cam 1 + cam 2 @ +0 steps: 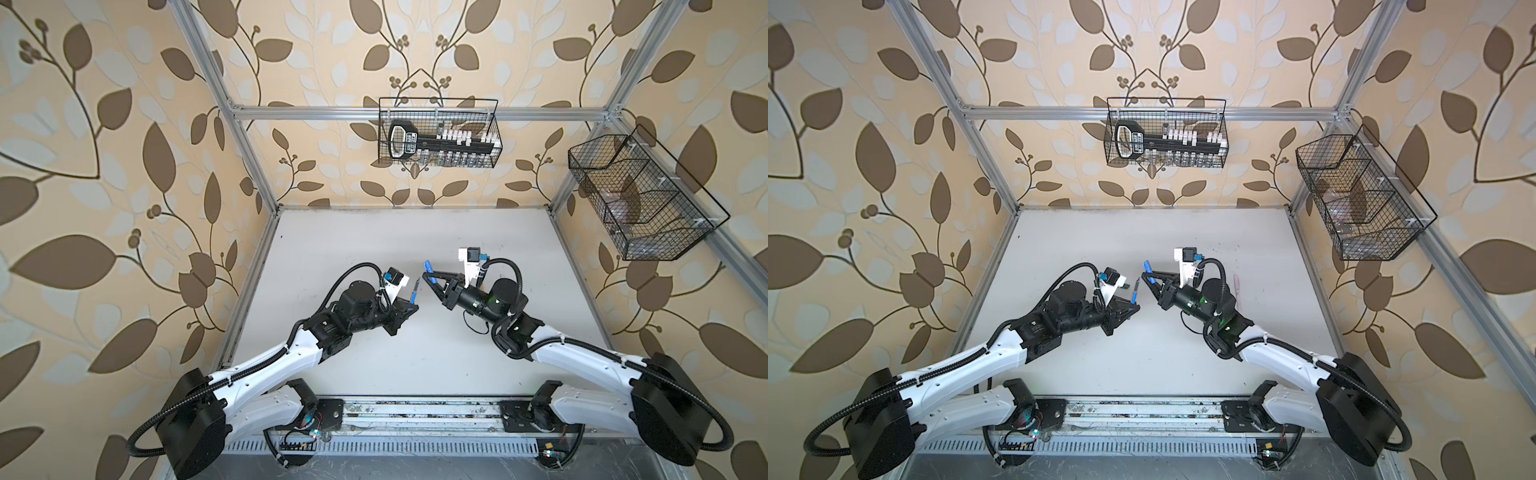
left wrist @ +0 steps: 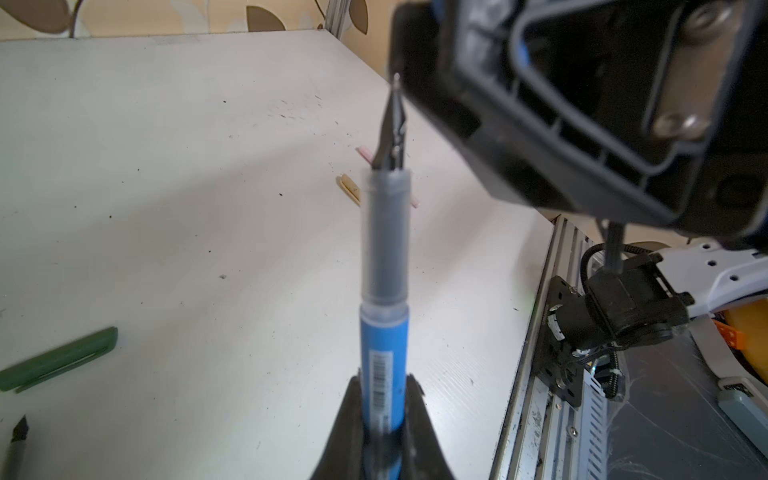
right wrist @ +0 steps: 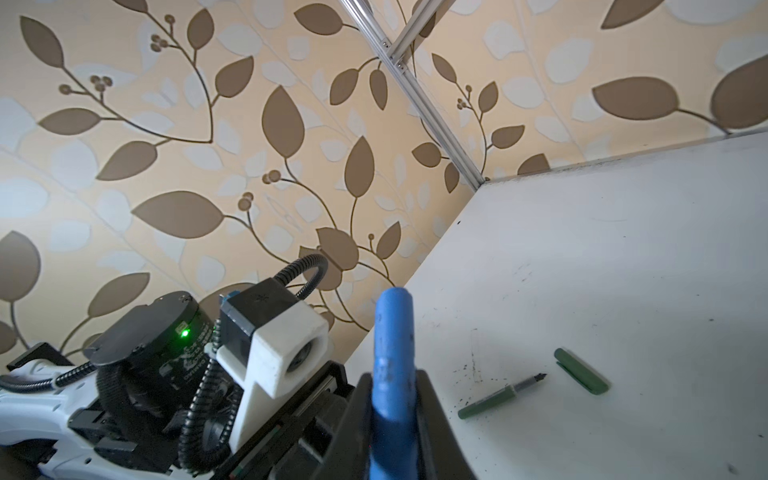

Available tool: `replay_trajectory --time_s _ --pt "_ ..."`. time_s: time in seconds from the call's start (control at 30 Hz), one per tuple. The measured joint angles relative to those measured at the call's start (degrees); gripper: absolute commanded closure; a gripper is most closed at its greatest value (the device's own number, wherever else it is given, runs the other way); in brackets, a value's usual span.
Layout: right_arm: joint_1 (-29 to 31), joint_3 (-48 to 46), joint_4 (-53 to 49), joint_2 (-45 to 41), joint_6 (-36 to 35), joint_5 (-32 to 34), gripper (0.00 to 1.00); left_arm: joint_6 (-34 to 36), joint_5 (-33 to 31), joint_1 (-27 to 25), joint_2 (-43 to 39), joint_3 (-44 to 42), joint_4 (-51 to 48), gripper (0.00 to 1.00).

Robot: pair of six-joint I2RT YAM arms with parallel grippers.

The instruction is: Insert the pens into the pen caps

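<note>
My left gripper point(image 1: 409, 308) point(image 2: 384, 382) is shut on the blue pen point(image 1: 414, 292) point(image 2: 384, 353), whose dark tip points up toward the right arm. My right gripper point(image 1: 431, 277) point(image 3: 392, 378) is shut on the blue pen cap point(image 1: 427, 268) point(image 3: 392, 332), raised above the table and a short gap from the pen tip. On the table lie a green pen point(image 3: 498, 397), a dark green cap point(image 3: 582, 372) point(image 2: 58, 361), a tan cap point(image 2: 351, 189) and a pale pink pen point(image 1: 1236, 286). The tan pen and pink cap are out of view.
The white table point(image 1: 374, 232) is bounded by metal frame posts and patterned walls. A wire basket point(image 1: 438, 133) hangs on the back wall and another wire basket point(image 1: 640, 199) on the right wall. The arms' base rail point(image 1: 415, 415) runs along the front edge.
</note>
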Motion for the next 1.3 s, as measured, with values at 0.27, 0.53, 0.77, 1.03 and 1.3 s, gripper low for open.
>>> replay_trajectory --time_s 0.27,0.53,0.77,1.03,1.3 --pt "-2.7 5.3 -24.7 -1.7 -4.3 9.7 0.82 -0.8 -3.8 0.0 -0.8 -4.0 -3.0 1.00" --pt "-5.1 5.7 -40.5 13.0 -5.3 11.0 0.81 -0.5 -5.3 0.0 -1.4 -4.0 -2.9 1.00" --pt "-6.6 10.3 -47.5 22.6 -7.4 10.1 0.79 -0.3 -5.3 0.0 -1.3 -4.0 -3.0 1.00" --pt "-6.6 15.1 -53.7 25.9 -10.4 10.5 0.66 -0.3 -5.3 0.0 -1.3 -4.0 -3.0 1.00" --pt "-6.3 17.7 -60.0 22.2 -10.7 10.5 0.51 -0.3 -5.3 0.0 -1.3 -4.0 -3.0 1.00"
